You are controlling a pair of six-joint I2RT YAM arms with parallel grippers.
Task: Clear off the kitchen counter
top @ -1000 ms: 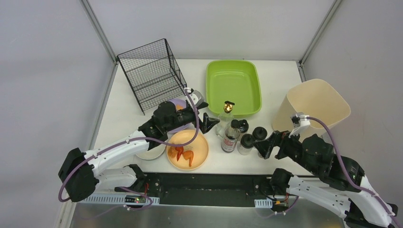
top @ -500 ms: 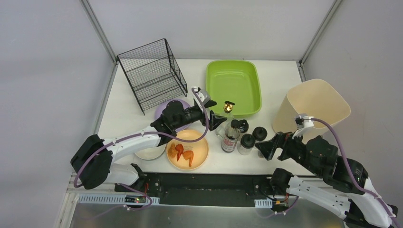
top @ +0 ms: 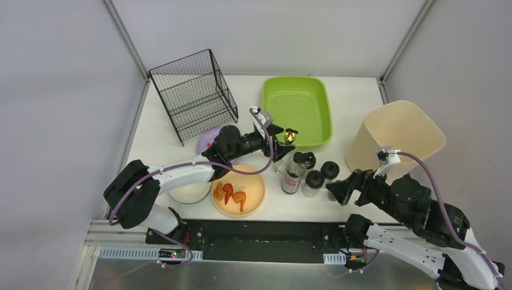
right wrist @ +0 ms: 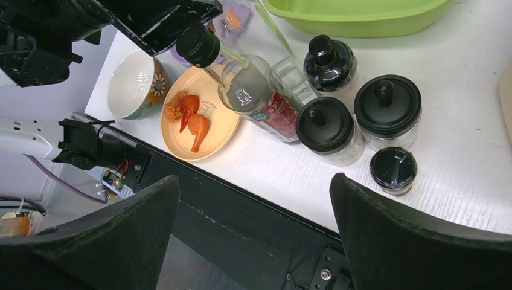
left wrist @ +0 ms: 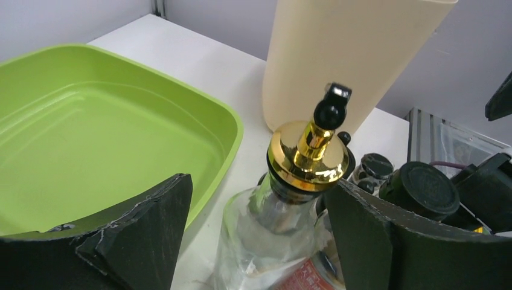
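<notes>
Now the flat white counter (top: pixel 356 96) fills the top view's middle. Open around its clear glass bottle with a gold spout (left wrist: pixel 305 160), the left gripper (left wrist: pixel 256 202) looks ready to squeeze. Lower right, the empty right gripper (right wrist: pixel 253 181) hangs wide open.

The kitchen counter (top: pixel 353 99) lies flat beneath both my grippers, a large white rectangle with a matte, faintly grained top, edged by grey metal rails (top: pixel 133 130). My left gripper (top: pixel 279 142) hangs above its middle. Ahead of that gripper a bare white strip runs off to the far corner. My right gripper (right wrist: pixel 253 229) hangs over its near right part, where the near edge crosses slantwise just below my fingers. It is not yet cleared: much of the surface under and between my grippers is covered, and the bare patches look clean and dry.
</notes>
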